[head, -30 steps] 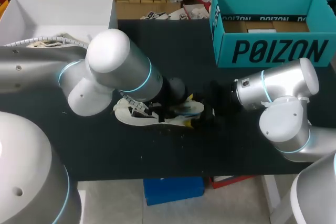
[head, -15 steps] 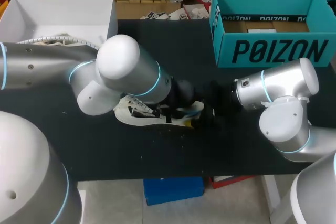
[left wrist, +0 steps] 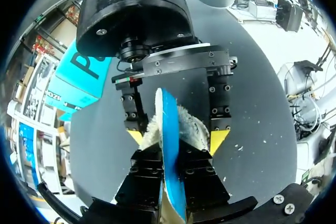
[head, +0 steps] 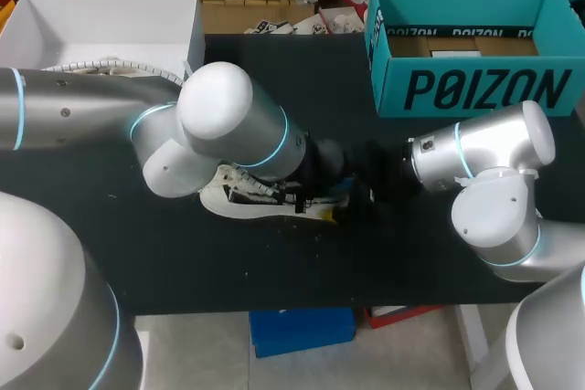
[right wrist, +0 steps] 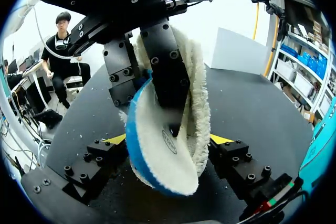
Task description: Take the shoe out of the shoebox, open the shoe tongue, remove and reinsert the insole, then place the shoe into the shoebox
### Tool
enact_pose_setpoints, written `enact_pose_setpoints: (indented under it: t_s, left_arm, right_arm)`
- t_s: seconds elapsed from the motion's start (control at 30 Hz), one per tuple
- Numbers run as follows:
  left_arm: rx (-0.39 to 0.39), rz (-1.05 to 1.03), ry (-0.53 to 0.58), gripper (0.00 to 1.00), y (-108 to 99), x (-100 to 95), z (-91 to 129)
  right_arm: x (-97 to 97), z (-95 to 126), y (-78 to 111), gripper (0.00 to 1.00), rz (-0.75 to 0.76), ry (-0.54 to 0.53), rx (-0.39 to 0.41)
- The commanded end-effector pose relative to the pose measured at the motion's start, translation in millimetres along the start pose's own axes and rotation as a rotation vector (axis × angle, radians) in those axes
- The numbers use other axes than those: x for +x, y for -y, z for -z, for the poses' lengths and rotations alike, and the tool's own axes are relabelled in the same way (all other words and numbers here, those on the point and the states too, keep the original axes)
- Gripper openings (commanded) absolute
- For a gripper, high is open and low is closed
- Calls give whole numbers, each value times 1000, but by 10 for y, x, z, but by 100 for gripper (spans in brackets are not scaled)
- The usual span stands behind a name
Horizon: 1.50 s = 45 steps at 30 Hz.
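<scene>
My left claw (left wrist: 169, 156) pinched shut on insole (left wrist: 169, 111); right claw (right wrist: 168, 139) spread wide astride the shoe, holding it. Shoe (head: 239, 196) lay frame centre on bench (head: 274, 267). Risk: floppy insole buckling, slipping at handover.

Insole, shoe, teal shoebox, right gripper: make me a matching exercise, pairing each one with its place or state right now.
Things:
1. insole
2. shoe
3. teal shoebox
4. right gripper

Places or states:
A. open-topped, at the table's far right corner
B. lying on the table, partly under the left arm
C. holding the shoe, one finger on each side of it
D. clamped in the left gripper

Pairs: 1-D, 2-B, 3-A, 4-C
</scene>
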<state>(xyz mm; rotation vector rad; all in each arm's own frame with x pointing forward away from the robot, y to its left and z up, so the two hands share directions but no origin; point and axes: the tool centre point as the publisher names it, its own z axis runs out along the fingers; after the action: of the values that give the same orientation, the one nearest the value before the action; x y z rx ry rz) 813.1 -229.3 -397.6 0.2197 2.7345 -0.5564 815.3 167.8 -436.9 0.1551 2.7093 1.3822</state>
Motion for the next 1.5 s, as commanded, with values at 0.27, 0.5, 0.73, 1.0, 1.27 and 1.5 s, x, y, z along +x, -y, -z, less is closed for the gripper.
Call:
enact_pose_setpoints:
  t_s: [0.27,0.5,0.73,1.0,1.27,1.5]
  left_arm:
    - [92,10,-67,0,-18,147,504]
    - [198,53,-116,0,17,271,1056]
    - [334,126,-197,0,202,348,1561]
    - [496,227,-242,0,477,338,2171]
    - [688,369,-320,0,563,193,2793]
    - [690,407,-342,0,575,127,2942]
  right_arm:
    - [5,-11,17,0,-1,2,2]
    - [5,-11,17,0,-1,2,2]
    - [5,-11,17,0,-1,2,2]
    - [5,-11,17,0,-1,2,2]
    - [5,-11,17,0,-1,2,2]
    - [5,-11,17,0,-1,2,2]
